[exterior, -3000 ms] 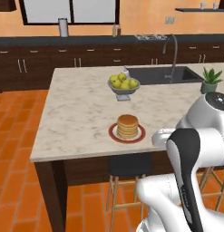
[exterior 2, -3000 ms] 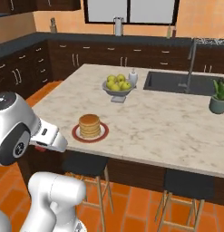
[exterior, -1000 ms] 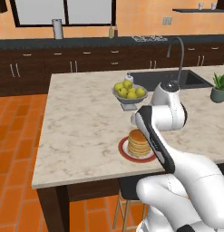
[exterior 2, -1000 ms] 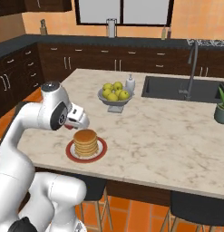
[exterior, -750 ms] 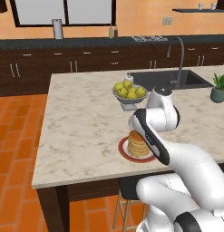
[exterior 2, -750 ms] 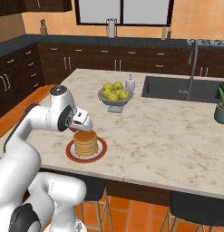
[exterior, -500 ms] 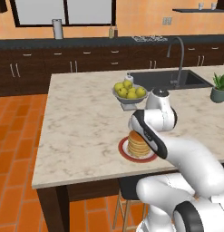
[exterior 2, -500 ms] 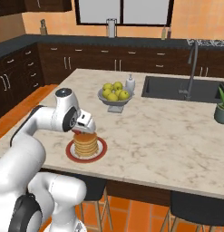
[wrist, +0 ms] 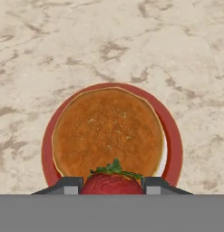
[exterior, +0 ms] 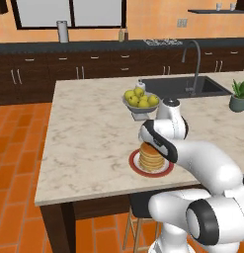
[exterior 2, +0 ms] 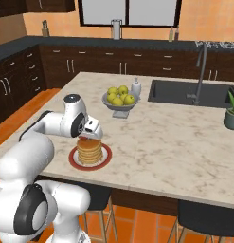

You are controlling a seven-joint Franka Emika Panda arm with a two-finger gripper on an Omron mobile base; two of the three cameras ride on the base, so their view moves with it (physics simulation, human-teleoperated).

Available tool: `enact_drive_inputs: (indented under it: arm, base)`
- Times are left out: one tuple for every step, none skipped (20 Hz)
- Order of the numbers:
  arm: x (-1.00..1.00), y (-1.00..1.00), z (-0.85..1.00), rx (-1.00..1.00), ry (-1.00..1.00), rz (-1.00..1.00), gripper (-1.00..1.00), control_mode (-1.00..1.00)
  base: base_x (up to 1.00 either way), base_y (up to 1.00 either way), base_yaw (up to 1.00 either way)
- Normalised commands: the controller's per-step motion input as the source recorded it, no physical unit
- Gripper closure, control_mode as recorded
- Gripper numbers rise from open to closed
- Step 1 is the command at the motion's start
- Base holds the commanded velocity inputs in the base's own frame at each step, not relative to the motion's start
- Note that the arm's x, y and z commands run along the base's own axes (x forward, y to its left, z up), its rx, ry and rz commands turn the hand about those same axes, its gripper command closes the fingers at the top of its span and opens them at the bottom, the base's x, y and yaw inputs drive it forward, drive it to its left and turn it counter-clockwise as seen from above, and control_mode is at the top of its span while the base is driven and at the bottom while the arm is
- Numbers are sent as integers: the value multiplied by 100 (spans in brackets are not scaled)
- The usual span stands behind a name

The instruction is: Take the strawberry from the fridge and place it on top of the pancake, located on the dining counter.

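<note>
Two finger tips of the gripper [wrist: 112,185] clamp the strawberry [wrist: 112,183] between them, directly above the pancake [wrist: 108,132]. That stack sits on a red-rimmed plate [wrist: 173,144] near the front edge of the dining counter [exterior 2: 184,142], toward its left corner. A bowl of yellow fruit [exterior 2: 120,99] stands farther back, near the sink [exterior 2: 189,93].

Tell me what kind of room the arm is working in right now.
A home kitchen, by the look of it: a marbled island counter with a built-in sink and tall faucet, dark wood cabinets along the wall, and a pancake on a red-rimmed plate.
</note>
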Motion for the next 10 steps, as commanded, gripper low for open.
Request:
enact_drive_inputs:
  arm:
    - [3, 0, -31, 0, 1, 0, 100, -100]
    - [0, 0, -31, 0, 4, 0, 100, -100]
    - [0, 0, -36, 0, 6, 0, 100, -100]
    - [0, 0, -38, -1, 7, 0, 100, -100]
    - [0, 0, -37, -2, 6, 0, 100, -100]
    - [0, 0, -33, -1, 6, 0, 100, -100]
    - [3, 0, -29, -1, 5, 0, 100, -100]
    - [3, 0, -19, -1, 0, 0, 100, -100]
    - [5, 0, -9, 0, 0, 0, 100, -100]
    - [8, 0, -1, 0, 0, 0, 100, -100]
  base:
    - [0, 0, 0]
    - [0, 0, 0]
    - [0, 0, 0]
    - [0, 0, 0]
    - [0, 0, 0]
    - [0, 0, 0]
    - [0, 0, 0]
    - [0, 0, 0]
    - [0, 0, 0]
    - [0, 0, 0]
